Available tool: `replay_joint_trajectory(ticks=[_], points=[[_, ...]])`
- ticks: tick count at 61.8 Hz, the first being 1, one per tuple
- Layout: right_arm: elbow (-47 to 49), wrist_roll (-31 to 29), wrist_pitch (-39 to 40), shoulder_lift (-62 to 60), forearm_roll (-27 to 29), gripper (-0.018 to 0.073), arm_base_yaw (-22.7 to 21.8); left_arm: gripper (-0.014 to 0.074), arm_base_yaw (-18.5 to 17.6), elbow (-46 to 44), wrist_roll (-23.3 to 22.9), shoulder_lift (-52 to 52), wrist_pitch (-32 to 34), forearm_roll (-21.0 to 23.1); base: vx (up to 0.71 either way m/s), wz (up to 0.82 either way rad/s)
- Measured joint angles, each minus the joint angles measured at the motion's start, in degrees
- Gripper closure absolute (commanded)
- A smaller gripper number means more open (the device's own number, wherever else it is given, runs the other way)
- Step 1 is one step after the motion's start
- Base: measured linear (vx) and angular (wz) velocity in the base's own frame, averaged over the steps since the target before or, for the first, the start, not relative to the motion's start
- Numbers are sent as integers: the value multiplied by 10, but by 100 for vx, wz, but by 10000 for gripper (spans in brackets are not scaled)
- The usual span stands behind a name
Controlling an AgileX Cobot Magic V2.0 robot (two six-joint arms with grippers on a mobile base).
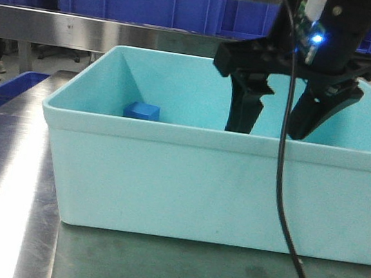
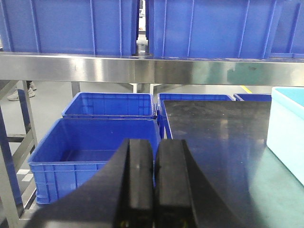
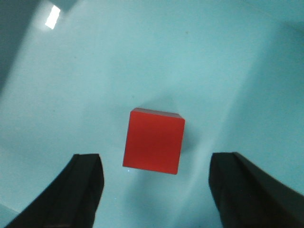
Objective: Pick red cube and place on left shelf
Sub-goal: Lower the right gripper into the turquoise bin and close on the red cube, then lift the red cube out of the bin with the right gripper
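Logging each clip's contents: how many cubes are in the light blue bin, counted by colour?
red cube: 1
blue cube: 1
Total: 2 cubes in the bin

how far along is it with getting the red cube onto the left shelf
Early on. Done: the right gripper is down inside the teal bin, jaws open on either side of the red cube. In hand: the grasp, not yet closed; the cube sits on the bin floor. Left: closing, lifting and the whole placing step. The left gripper is shut and empty, beside the bin.
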State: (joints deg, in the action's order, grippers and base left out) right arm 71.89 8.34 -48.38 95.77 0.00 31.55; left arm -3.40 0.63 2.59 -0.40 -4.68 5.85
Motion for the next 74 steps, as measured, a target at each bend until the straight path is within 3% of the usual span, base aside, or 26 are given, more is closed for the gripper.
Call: replay_joint_trajectory(ticks=[26,33,42,47,59,74], points=[[1,1,29,63,0,4,0,495,0,0,0,0,0,0,0,0],[1,1,33,67,0,134,0,495,0,0,0,0,0,0,0,0],[2,2,35,67,0,392,0,495,0,0,0,0,0,0,0,0],[2,2,34,67,0,464,0,495,0,0,0,0,0,0,0,0],[2,2,36,48,0,468,0,495,0,0,0,0,0,0,0,0],[2,2,45,-64,0,468,-21,495,0,0,0,0,0,0,0,0]])
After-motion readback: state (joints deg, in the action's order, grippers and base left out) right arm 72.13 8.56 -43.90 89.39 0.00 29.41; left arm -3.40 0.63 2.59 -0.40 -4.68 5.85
